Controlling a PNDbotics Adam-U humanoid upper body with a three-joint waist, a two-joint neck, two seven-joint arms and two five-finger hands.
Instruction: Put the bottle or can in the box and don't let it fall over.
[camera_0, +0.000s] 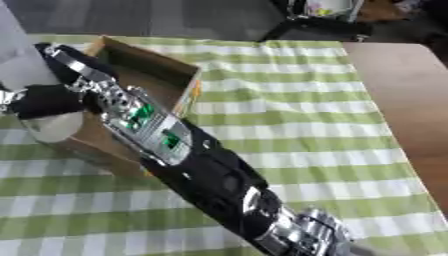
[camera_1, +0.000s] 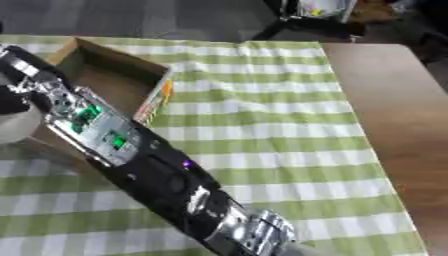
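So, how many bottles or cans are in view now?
1. A grey bottle or can is at the left edge, by the box, held in the right hand. The arm covers part of the box, so others may be hidden.

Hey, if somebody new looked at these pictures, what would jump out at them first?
A long black and silver robot arm with green lights crosses the frame diagonally from the bottom right towards the upper left. Its far end reaches over an open brown cardboard box on the green and white checked tablecloth. A pale rounded object shows at the left edge beside the box.
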